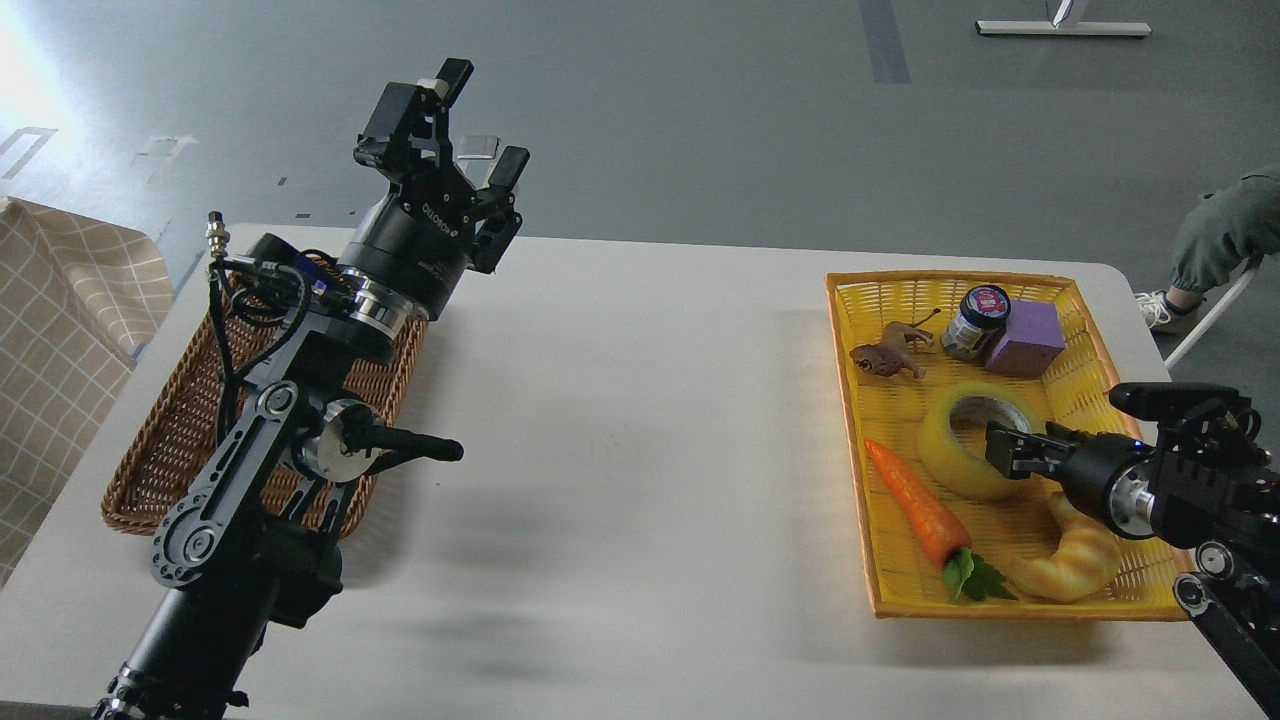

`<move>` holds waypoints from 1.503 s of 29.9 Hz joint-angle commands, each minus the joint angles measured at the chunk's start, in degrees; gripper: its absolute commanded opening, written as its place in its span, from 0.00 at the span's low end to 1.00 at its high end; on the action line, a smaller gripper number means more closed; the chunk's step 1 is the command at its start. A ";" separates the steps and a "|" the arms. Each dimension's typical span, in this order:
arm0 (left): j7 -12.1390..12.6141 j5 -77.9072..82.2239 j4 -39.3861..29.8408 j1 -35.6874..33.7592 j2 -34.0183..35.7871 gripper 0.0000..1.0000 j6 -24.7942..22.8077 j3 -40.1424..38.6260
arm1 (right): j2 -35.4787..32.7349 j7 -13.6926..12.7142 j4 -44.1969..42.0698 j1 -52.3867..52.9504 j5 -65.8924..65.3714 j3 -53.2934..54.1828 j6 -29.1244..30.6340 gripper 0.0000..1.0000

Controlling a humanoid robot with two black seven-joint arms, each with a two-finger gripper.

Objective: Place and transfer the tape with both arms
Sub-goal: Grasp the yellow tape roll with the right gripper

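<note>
Spanning the white table (640, 420), the brown wicker basket (160, 440) lay beneath the raised left gripper (480, 120), fingers apart, while the yellow plastic tray (860, 480) held the translucent yellow tape roll (955, 455), right gripper (1005, 450) at its rim, finger state indiscernible.

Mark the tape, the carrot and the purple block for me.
tape (955, 462), head view, on its yellow outer wall.
carrot (915, 505), head view, mid orange body.
purple block (1030, 338), head view, on its top face.
</note>
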 commanded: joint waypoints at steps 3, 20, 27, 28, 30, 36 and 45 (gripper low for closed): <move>0.07 -0.04 -0.03 -0.08 0.09 0.98 0.25 0.01 | 1.14 0.00 -0.01 -0.05 -0.15 -0.04 0.00 0.56; 0.16 -0.04 0.05 -0.16 0.18 0.98 0.34 0.10 | 0.53 0.00 0.26 -1.37 0.12 -0.04 0.00 0.53; 0.16 0.05 -0.03 -0.08 0.18 0.98 0.34 0.01 | 0.17 0.00 0.17 -2.16 0.03 0.05 0.00 0.45; 0.16 0.05 -0.03 -0.08 0.17 0.98 0.34 0.01 | 0.17 0.00 0.17 -2.16 0.12 0.05 0.00 0.45; 0.16 -0.04 -0.03 -0.08 0.26 0.98 0.34 0.01 | 0.09 0.00 0.08 -2.16 0.03 0.05 0.00 0.40; -0.02 0.05 -0.03 0.27 0.17 0.98 0.34 0.01 | 0.08 0.00 0.17 -2.16 0.12 0.14 0.00 0.26; -0.20 0.05 -0.03 1.07 0.17 0.98 0.34 0.10 | -1.58 0.00 2.01 -3.39 0.47 0.31 0.35 0.15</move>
